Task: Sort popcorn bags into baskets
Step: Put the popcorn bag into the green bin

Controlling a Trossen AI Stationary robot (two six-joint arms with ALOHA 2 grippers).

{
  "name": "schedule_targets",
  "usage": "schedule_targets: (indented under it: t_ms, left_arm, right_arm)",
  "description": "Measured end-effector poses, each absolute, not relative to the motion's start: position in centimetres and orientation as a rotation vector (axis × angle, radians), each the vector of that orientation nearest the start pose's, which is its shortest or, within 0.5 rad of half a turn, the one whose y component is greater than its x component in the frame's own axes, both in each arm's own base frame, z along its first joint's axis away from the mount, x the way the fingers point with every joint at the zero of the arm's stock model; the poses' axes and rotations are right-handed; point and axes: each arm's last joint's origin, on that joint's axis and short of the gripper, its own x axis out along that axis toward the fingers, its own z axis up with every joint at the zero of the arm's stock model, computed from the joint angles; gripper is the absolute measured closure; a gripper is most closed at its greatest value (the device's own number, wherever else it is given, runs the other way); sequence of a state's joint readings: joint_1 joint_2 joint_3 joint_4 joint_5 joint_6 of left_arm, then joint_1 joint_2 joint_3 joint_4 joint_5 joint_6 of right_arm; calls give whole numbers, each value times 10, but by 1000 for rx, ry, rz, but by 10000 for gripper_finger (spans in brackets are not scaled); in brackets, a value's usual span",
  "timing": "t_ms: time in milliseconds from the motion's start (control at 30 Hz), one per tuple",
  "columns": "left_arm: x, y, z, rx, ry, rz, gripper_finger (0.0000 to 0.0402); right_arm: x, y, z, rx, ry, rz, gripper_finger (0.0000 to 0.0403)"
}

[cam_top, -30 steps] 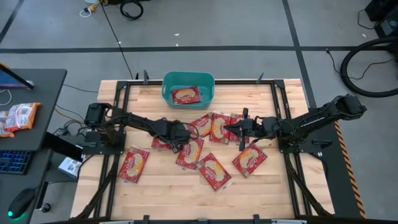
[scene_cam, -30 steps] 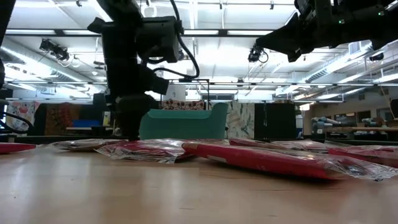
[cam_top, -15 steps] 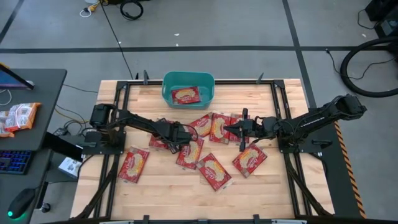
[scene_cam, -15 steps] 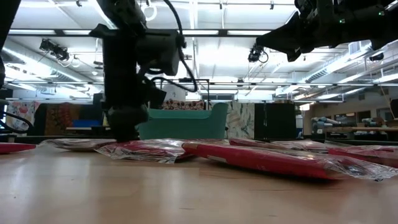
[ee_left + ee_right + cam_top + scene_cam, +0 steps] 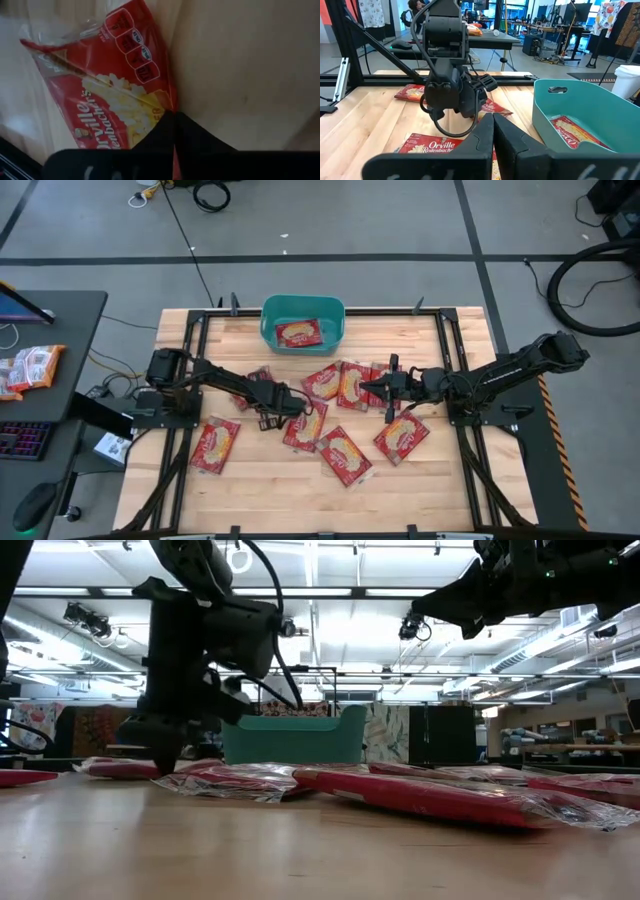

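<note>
The left gripper is low over the pale plank table, fingers pinched together on the edge of a glossy red popcorn bag. The right gripper hovers mid-table, its fingers closed and empty. More flat crinkly bags lie scattered near the smooth teal tub, which holds one packet.

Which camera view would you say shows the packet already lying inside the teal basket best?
The high view: looking straight down, it shows the whole popcorn bag flat on the floor of the teal basket. The right wrist view shows only part of it past the wall. The low view hides it; the left wrist view misses it.
</note>
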State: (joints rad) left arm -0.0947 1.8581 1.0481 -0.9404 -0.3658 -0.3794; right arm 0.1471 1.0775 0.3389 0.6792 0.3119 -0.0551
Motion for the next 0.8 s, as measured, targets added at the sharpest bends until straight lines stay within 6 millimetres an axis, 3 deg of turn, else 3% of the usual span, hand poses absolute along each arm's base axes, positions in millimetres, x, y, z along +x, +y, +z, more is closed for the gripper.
schedule_targets:
  t_ms: [233, 600, 700, 800]
  left_arm:
    - [282, -25, 156, 161, 1631, 469, 398]
    - [306, -37, 225, 318, 1509, 389, 400]
    - [313, -32, 240, 253, 1466, 405, 400]
    - [316, -26, 240, 68, 1446, 454, 396]
  right_arm:
    - [211, 22, 210, -68, 62, -163, 389]
    - [211, 22, 210, -69, 63, -163, 389]
    - [211, 22, 210, -69, 64, -163, 389]
    - [211, 22, 209, -70, 67, -164, 389]
